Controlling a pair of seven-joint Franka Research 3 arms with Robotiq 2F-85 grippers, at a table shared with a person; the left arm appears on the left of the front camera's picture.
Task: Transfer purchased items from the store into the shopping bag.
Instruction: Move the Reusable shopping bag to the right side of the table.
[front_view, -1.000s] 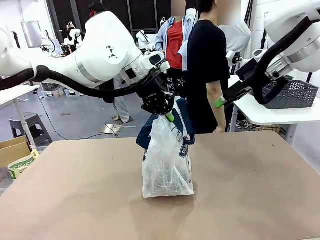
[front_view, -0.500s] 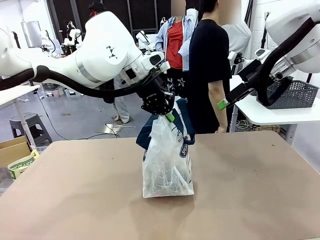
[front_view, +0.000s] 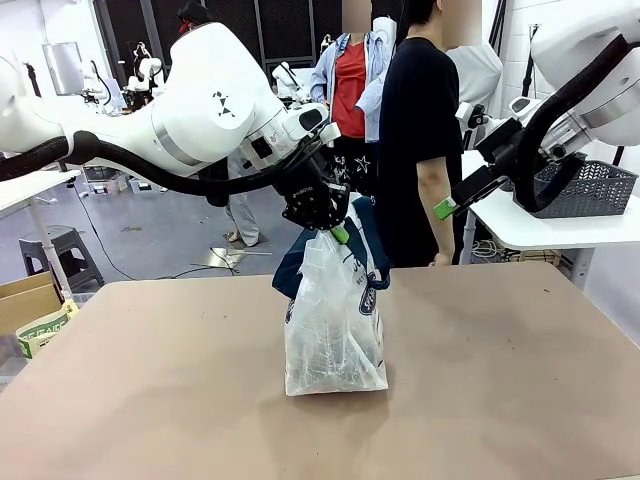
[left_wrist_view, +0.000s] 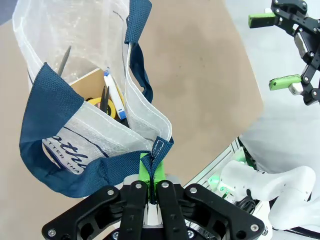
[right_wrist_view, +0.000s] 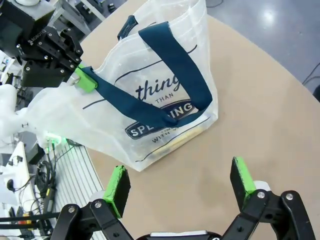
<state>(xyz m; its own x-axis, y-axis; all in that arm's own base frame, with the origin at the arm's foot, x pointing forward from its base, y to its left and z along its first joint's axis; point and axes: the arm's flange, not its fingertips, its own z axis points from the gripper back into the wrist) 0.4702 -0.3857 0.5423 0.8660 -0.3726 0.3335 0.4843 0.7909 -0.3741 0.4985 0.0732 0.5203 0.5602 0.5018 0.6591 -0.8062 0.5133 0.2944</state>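
Observation:
The shopping bag (front_view: 335, 325) stands upright in the middle of the brown table, clear plastic with navy handles and an oval logo (right_wrist_view: 160, 121). My left gripper (front_view: 336, 233) is shut on the bag's top rim (left_wrist_view: 159, 145) beside a navy handle and holds the mouth open. Inside lie a yellow roll (left_wrist_view: 102, 104), a cardboard box and a blue-and-white item. My right gripper (right_wrist_view: 180, 182) hangs open and empty in the air to the right of the bag (front_view: 446, 206). The store (front_view: 588, 188), a dark mesh basket, sits on a white side table at the far right.
A person in a black shirt (front_view: 416, 130) stands at the far edge of the table, just behind the bag. Other people stand farther back. The brown table (front_view: 500, 380) has bare surface all around the bag. A cardboard box (front_view: 30, 305) sits off the left edge.
My right gripper has shifted slightly to the right and stays open. The left gripper and the bag have not moved.

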